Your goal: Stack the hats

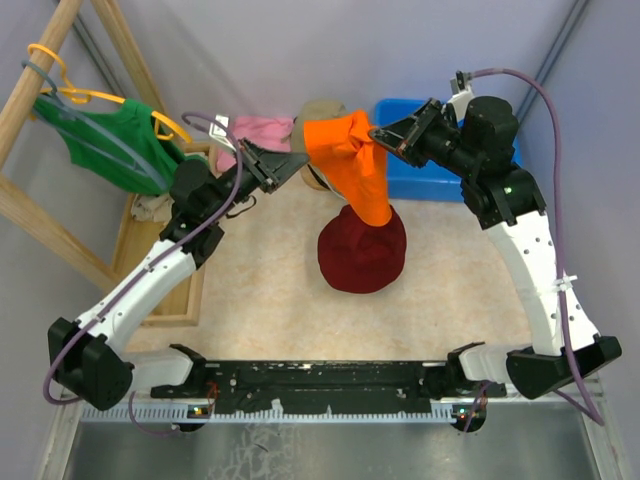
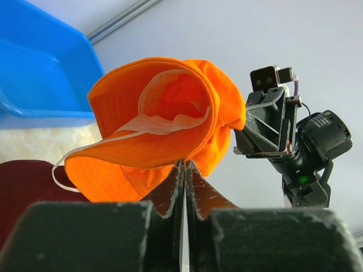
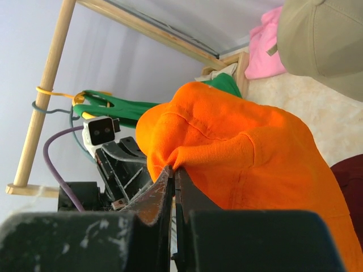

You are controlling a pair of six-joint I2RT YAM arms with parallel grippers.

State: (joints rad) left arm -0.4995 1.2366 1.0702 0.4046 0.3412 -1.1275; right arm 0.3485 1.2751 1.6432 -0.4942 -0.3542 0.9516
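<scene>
Orange hat (image 1: 350,160) hangs over the dark red hat (image 1: 362,255) on the desk (image 1: 260,290), only the right fingers (image 3: 159,195) clamped on it. Centre it, lower squarely, then release.

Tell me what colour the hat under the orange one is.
The hat is dark red, clearest in the top external view.
</scene>
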